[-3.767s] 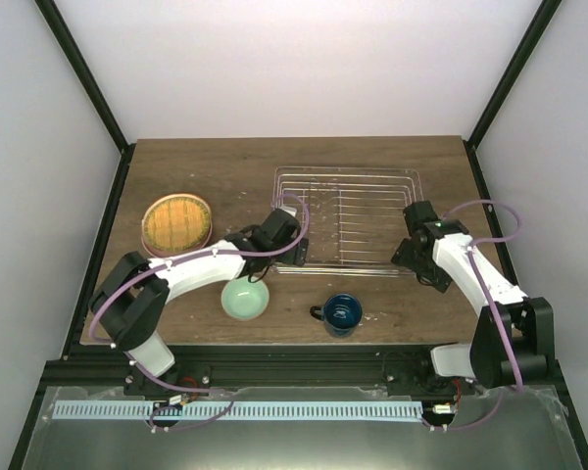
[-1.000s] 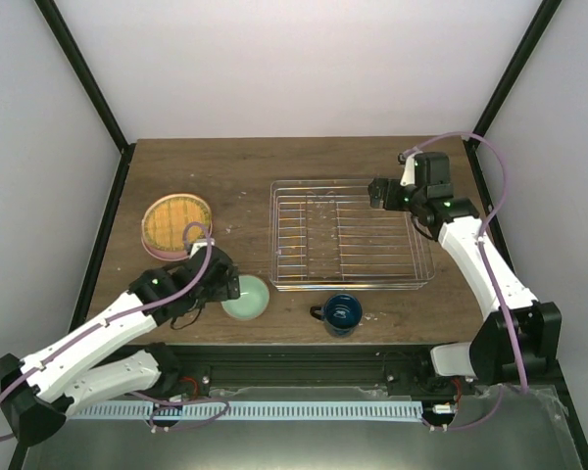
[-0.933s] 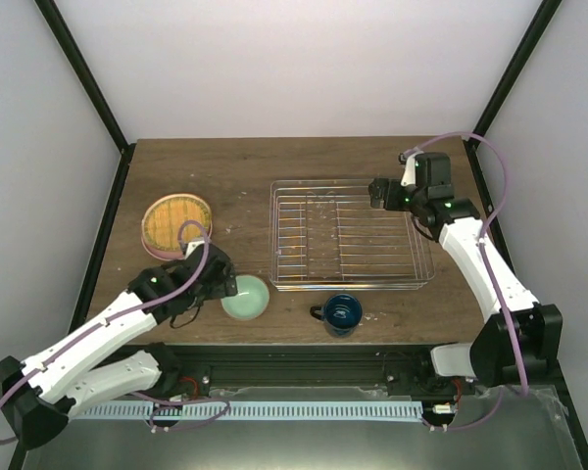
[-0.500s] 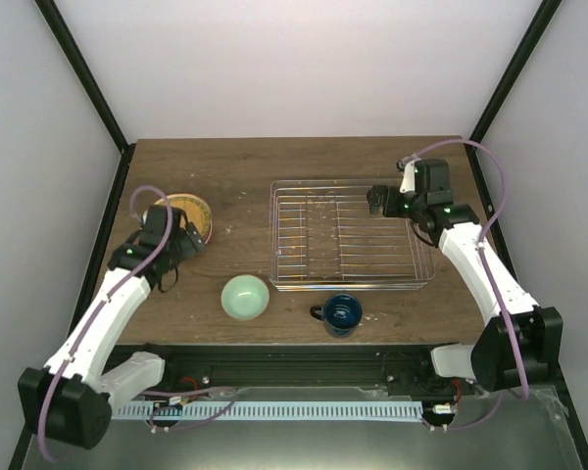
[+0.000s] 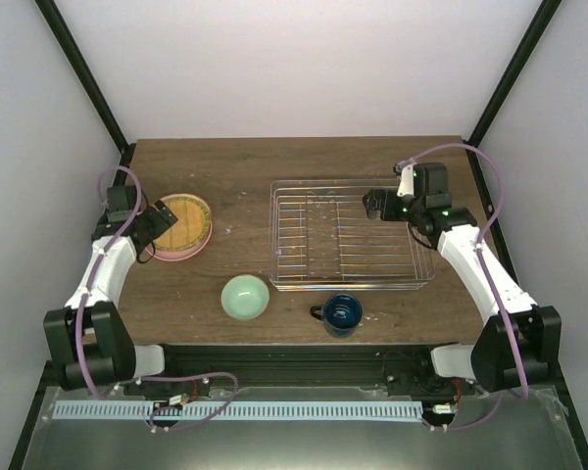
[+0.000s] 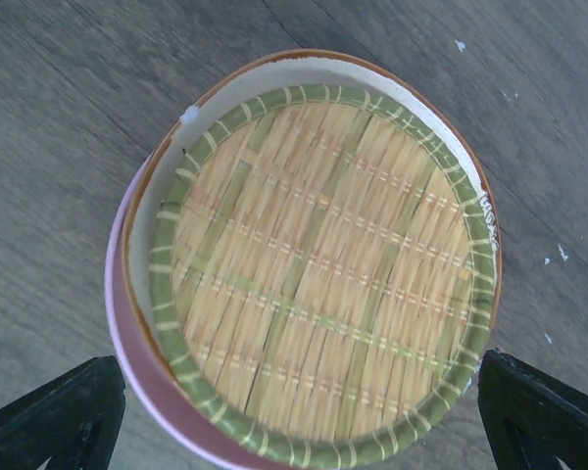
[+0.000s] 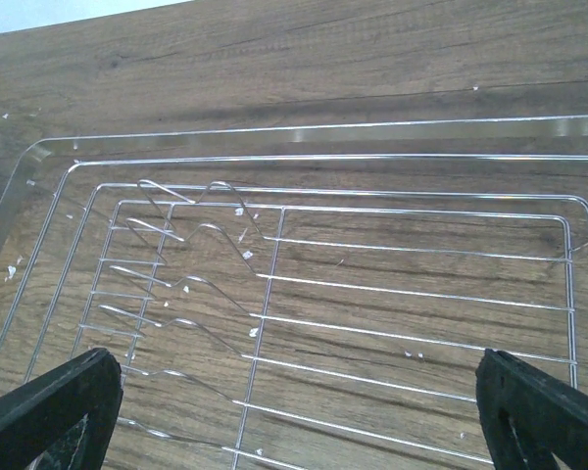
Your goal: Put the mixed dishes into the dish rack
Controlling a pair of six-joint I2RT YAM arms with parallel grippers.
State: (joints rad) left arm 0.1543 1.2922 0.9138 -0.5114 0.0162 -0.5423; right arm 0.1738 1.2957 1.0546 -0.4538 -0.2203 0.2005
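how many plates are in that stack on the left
3, all in one stack at the left of the table: a green-rimmed woven-pattern plate on top, a cream plate under it, and a pink plate at the bottom. Another could be hidden underneath.

- Table [image 5: 245,166]: dark, matt wood grain, flecked white.
- Rack [image 5: 348,235]: thin, shiny silver metal wire.
- Top plate [image 6: 318,264]: woven-straw look, wrapped rim.
- Bowl [image 5: 245,296]: smooth, glossy.
- Mug [image 5: 342,312]: glossy dark glaze.
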